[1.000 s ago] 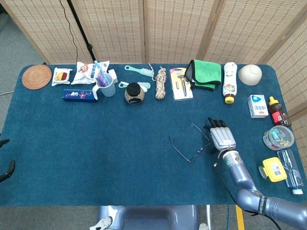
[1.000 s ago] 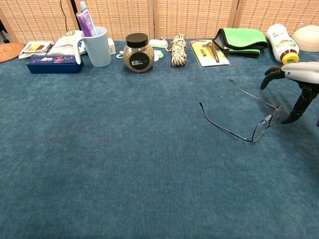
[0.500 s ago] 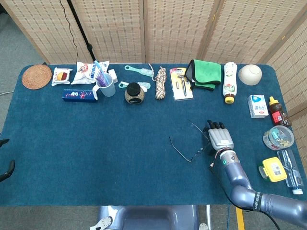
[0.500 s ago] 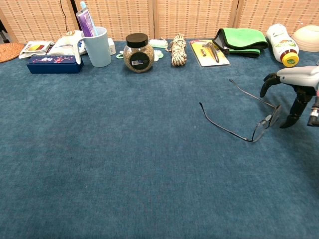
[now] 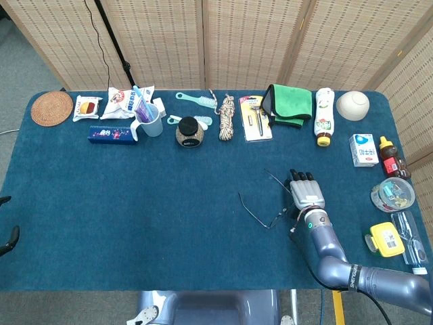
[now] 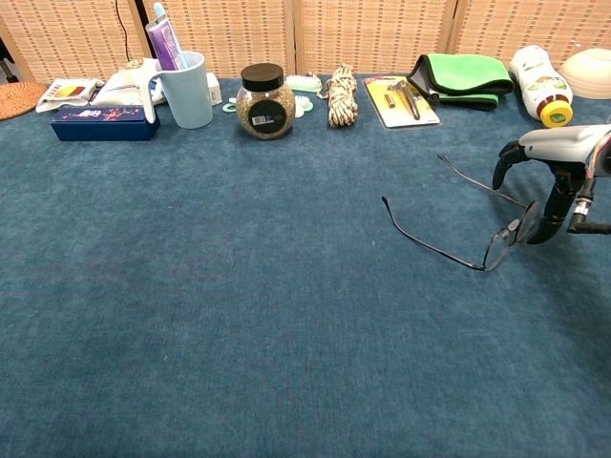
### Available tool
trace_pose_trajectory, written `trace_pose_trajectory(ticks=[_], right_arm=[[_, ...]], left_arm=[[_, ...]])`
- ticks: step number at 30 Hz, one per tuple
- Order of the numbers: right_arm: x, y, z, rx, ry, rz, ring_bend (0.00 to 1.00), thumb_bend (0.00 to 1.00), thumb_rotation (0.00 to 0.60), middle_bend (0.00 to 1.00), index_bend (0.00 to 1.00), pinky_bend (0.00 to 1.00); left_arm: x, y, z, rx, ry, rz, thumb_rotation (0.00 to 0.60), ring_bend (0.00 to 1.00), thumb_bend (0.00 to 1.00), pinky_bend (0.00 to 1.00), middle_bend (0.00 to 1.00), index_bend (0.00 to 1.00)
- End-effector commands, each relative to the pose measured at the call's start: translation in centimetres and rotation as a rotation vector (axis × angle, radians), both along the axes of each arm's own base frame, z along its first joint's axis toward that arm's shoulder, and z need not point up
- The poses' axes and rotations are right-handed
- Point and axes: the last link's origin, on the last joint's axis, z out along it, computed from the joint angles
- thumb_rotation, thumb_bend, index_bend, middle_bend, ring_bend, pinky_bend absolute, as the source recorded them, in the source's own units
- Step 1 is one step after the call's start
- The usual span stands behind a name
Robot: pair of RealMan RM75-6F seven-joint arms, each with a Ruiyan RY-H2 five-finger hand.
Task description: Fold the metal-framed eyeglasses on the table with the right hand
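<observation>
The metal-framed eyeglasses (image 5: 279, 217) (image 6: 497, 250) lie unfolded on the blue table cloth, right of centre, with both thin temples stretched out to the left. My right hand (image 5: 306, 194) (image 6: 556, 153) arches over the right end of the frame, fingers apart and curved down. Its thumb (image 6: 546, 216) hangs just right of the lenses and its fingers (image 6: 505, 164) come down by the far temple's hinge. It holds nothing. Only dark tips of my left hand (image 5: 9, 238) show at the left edge of the head view, off the table.
Along the back edge stand a jar (image 5: 189, 131), a rope bundle (image 5: 226, 118), a carded tool (image 5: 255, 117), a green cloth (image 5: 289, 104) and a bottle (image 5: 325, 116). Boxes and containers (image 5: 391, 195) line the right edge near my forearm.
My right hand has slid left toward the glasses, and its thumb now hangs close beside the lenses. The glasses have not moved.
</observation>
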Motion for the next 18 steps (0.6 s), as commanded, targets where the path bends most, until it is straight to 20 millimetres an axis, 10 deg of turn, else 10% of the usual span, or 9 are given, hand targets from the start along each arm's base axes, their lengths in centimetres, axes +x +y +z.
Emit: trace_pose_trajectory(ticks=[1,18], right_arm=[[-0.1,-0.08,0.03,-0.004,0.007,-0.005,0.0,0.0,0.6,0.0,0.25,0.0],[0.28,0.08,-0.59,0.015,0.005,-0.015,0.0,0.0,0.6,0.0,0.25,0.0]], left_arm=[[0.04,0.01,-0.01,0.0,-0.001,-0.001,0.475,0.15,0.41,0.14,0.11,0.21],[0.01,-0.11,0.1,0.005,-0.003,-0.003,0.474,0.15,0.41,0.14,0.11,0.21]])
